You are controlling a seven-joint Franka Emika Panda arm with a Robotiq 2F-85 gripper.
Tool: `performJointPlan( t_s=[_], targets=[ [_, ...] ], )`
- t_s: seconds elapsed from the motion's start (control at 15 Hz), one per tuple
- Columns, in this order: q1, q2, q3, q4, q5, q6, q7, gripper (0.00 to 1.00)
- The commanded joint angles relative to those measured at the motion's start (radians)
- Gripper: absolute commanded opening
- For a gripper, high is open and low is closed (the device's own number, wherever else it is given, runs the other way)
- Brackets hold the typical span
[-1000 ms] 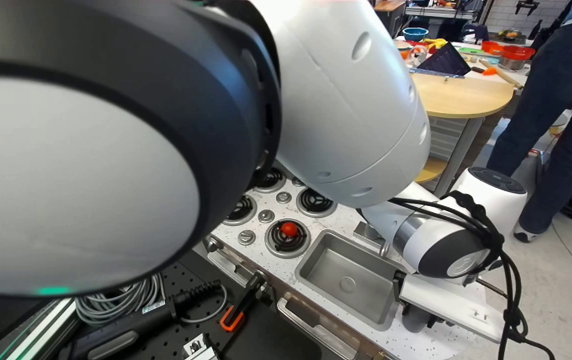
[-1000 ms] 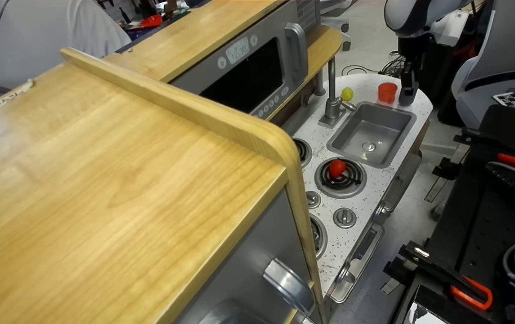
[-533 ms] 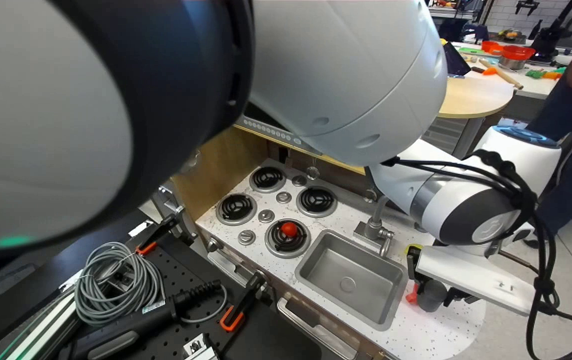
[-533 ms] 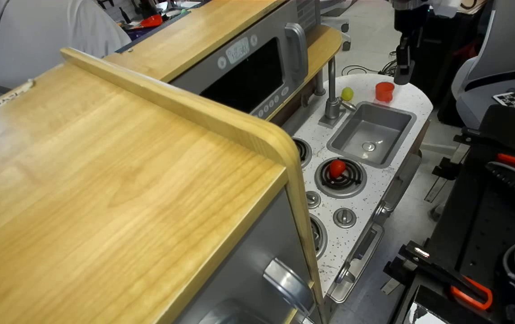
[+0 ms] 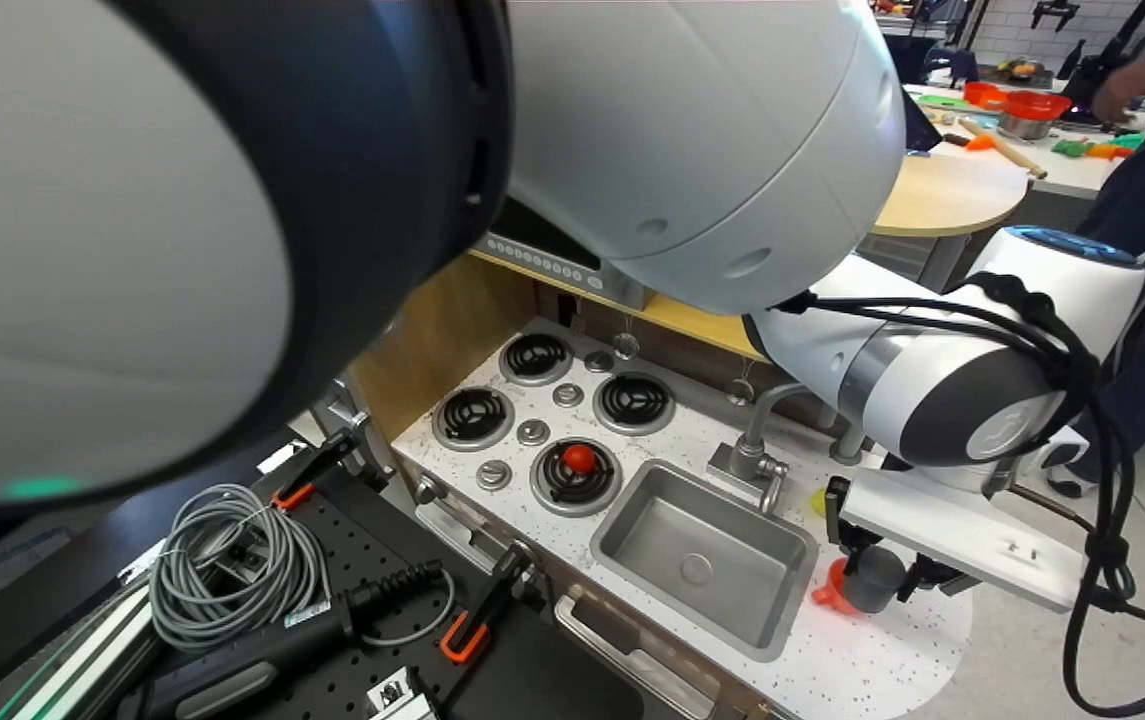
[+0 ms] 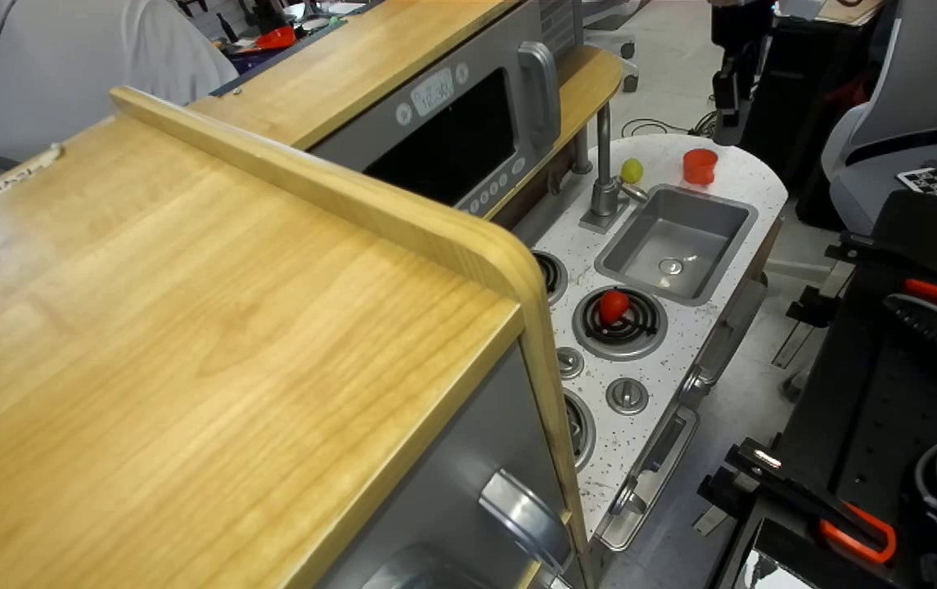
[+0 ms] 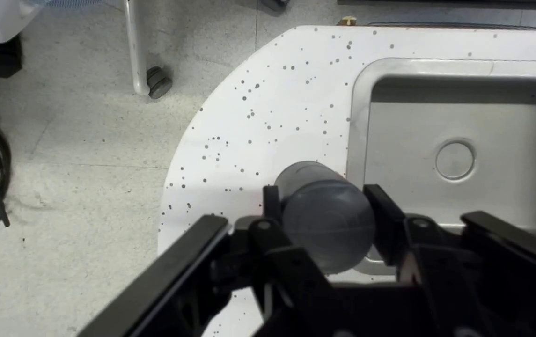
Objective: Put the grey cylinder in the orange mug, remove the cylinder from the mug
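My gripper is shut on the grey cylinder, with one finger on each side of it in the wrist view. In an exterior view the gripper holds the cylinder raised above the white counter, near its rounded end. The orange mug stands upright on the counter, apart from the cylinder, just beyond the sink's end. In an exterior view the cylinder partly covers the mug. The mug is hidden in the wrist view, behind the cylinder and fingers.
A grey sink basin lies beside the gripper. A tall faucet and a yellow-green ball stand behind it. A red round object sits on a burner. A wooden shelf with a toy microwave rises along the back.
My gripper has risen with the grey cylinder, from beside the mug to above the counter. The mug shifted slightly and shows more in an exterior view where the arm covered it.
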State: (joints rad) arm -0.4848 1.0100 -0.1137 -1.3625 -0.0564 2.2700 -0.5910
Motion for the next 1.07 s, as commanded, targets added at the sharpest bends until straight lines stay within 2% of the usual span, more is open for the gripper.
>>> performJointPlan(
  t_s=[0.0,0.8,0.87,1.0],
  targets=[
    [0.009,0.06,-0.007,0.096,-0.009,-0.043,0.047,0.22],
    [0.024,0.207,-0.006,0.284,-0.012,-0.076,0.135,0.22],
    [0.026,0.212,-0.01,0.294,-0.012,-0.084,0.145,0.71],
    [0.025,0.227,-0.013,0.314,-0.013,-0.116,0.155,0.8]
  ],
)
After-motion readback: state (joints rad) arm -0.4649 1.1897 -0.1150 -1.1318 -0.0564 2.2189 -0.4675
